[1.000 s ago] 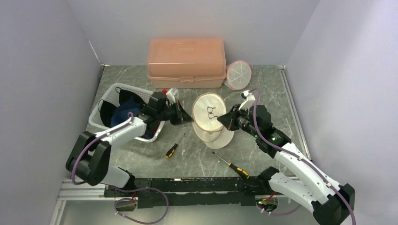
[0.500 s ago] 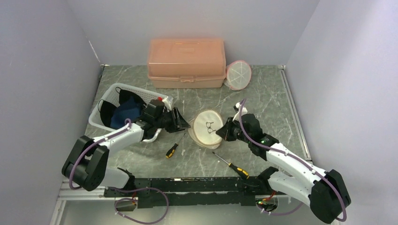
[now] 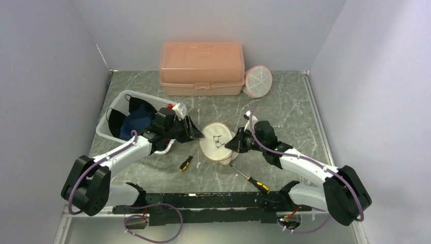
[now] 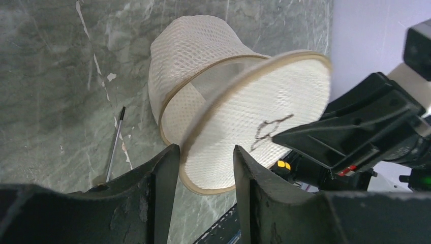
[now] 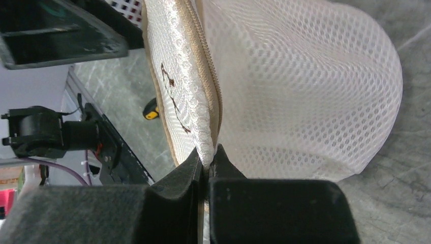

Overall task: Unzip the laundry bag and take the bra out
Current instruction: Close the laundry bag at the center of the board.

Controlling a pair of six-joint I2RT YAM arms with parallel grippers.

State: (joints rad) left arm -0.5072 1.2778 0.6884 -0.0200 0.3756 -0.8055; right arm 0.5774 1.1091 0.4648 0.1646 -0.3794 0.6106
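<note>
— What is changed against a second ago?
— The laundry bag (image 3: 217, 147) was then held up between both arms. It is now found lowered and nearer the arm bases, with its mesh body resting on the worktop (image 3: 284, 107). The left end effector (image 3: 197, 131), clamped on the bag's rim back then, has been released and drawn slightly back toward the white basket (image 3: 114, 109).
— How far is it parted?
— Partly, and nothing is held. In the left wrist view the tan rim of the round panel (image 4: 264, 107) is seen just beyond the gap between the fingers; contact cannot be told.
— And the right end effector (image 5: 206, 155)?
— It is kept clenched on the panel's rim at the zip seam, the edge being pinched between its fingers. The panel is tilted up off the mesh body, and a gap is seen on the left arm's side.
— And the contents?
— Nothing can be made out through the mesh
</note>
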